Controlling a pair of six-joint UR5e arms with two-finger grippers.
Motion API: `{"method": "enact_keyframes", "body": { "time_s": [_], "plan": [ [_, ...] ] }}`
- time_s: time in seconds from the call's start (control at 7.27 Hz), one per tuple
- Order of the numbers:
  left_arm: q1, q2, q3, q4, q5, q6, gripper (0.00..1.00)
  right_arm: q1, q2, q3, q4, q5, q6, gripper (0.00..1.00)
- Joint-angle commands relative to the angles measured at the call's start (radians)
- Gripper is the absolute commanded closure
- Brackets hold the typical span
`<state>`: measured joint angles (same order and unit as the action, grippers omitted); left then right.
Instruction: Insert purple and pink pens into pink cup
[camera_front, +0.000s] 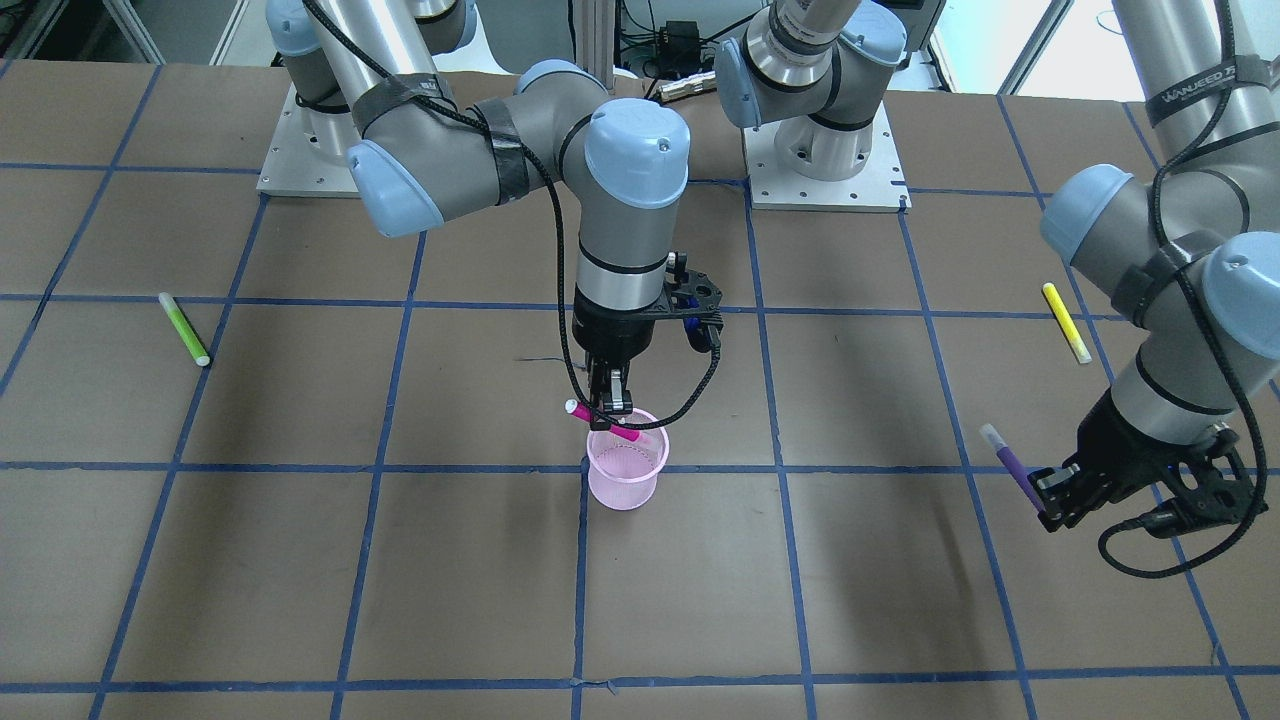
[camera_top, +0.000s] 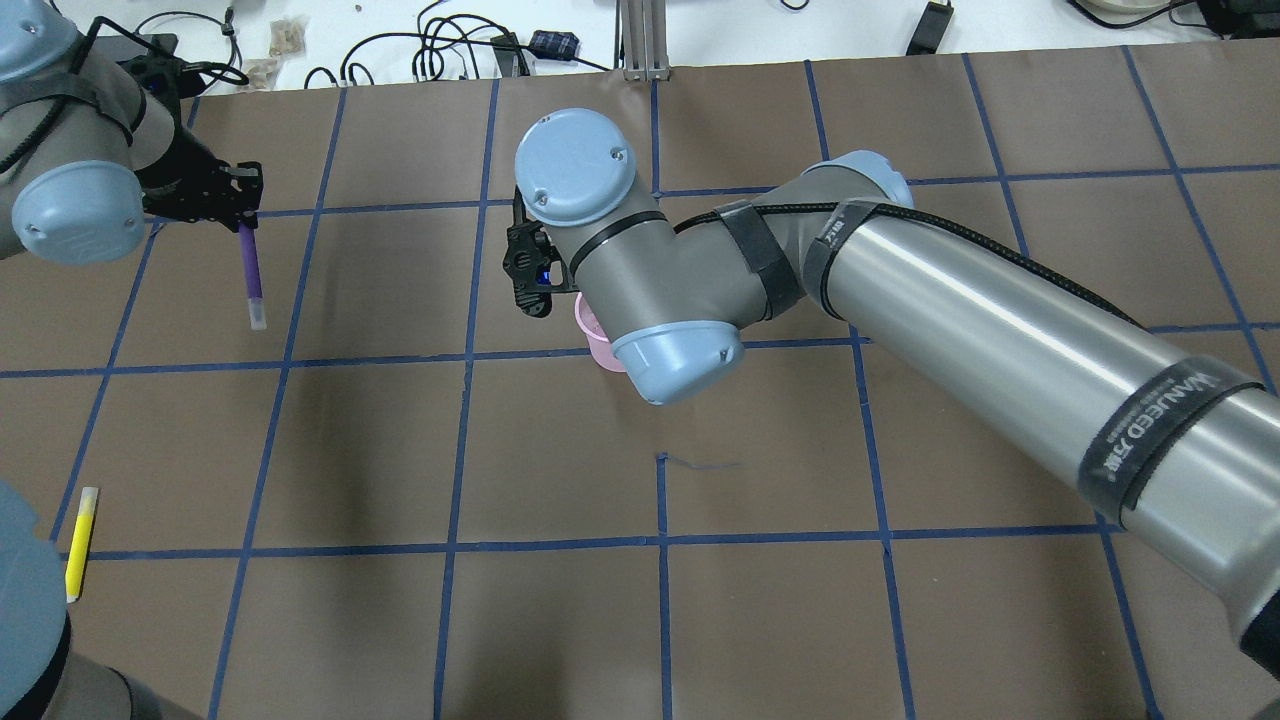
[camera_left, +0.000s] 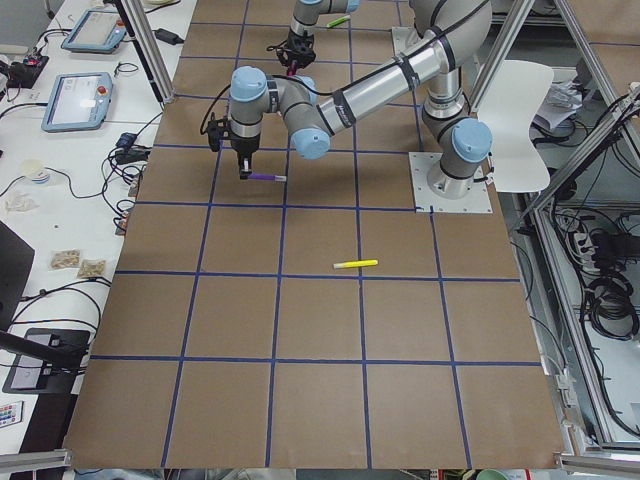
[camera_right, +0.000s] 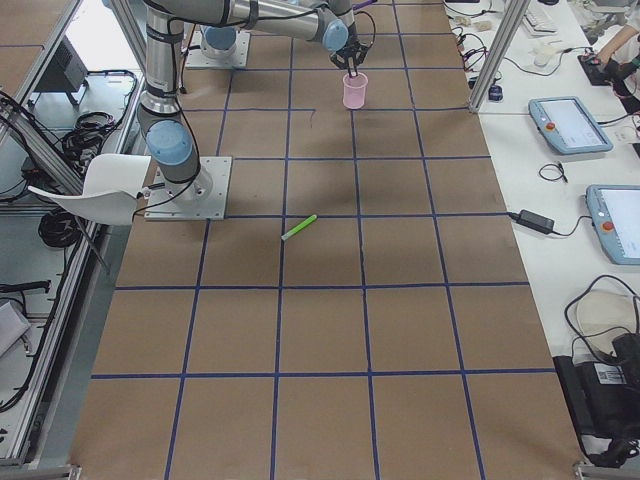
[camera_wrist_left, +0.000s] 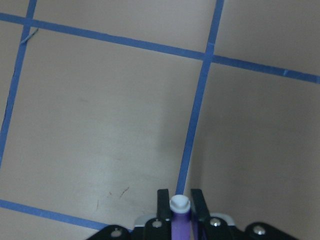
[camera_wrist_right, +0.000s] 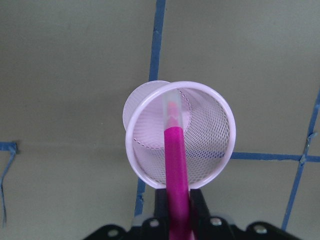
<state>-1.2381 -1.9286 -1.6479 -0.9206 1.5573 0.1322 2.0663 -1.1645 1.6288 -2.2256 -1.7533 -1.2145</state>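
Observation:
The pink mesh cup (camera_front: 627, 480) stands upright near the table's middle. My right gripper (camera_front: 610, 402) is just above its rim, shut on the pink pen (camera_front: 605, 422), which lies tilted across the rim. In the right wrist view the pink pen (camera_wrist_right: 176, 165) points over the cup's mouth (camera_wrist_right: 150, 100). My left gripper (camera_front: 1050, 497) is shut on the purple pen (camera_front: 1012, 465) and holds it above the table, far from the cup. It also shows in the overhead view (camera_top: 245, 215) with the purple pen (camera_top: 252, 270), and in the left wrist view (camera_wrist_left: 180, 220).
A yellow pen (camera_front: 1066, 322) lies on the table near my left arm. A green pen (camera_front: 184, 329) lies far out on my right side. Brown table with a blue tape grid (camera_front: 780, 470). My right arm's elbow hides most of the cup (camera_top: 598, 340) from overhead.

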Motion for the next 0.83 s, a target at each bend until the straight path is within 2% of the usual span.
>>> {"method": "enact_keyframes", "body": {
  "time_s": [0.0, 0.14, 0.28, 0.55, 0.69],
  "plan": [
    [-0.030, 0.005, 0.000, 0.023, -0.002, -0.040, 1.00, -0.002, 0.011, -0.003, -0.006, 0.028, 0.000, 0.67],
    [-0.032, 0.005, 0.000, 0.023, -0.002, -0.042, 1.00, -0.002, 0.011, -0.001, -0.008, 0.028, 0.000, 0.55],
    [-0.038, 0.003, 0.000, 0.023, -0.003, -0.049, 1.00, -0.002, 0.011, -0.003, -0.008, 0.026, 0.000, 0.50],
    [-0.049, 0.006, 0.002, 0.023, -0.026, -0.104, 1.00, -0.026, -0.012, -0.006, 0.000, 0.032, 0.001, 0.49],
    [-0.069, 0.010, 0.000, 0.023, -0.022, -0.109, 1.00, -0.067, -0.062, 0.000, 0.004, 0.034, 0.003, 0.49]
  ]
}}
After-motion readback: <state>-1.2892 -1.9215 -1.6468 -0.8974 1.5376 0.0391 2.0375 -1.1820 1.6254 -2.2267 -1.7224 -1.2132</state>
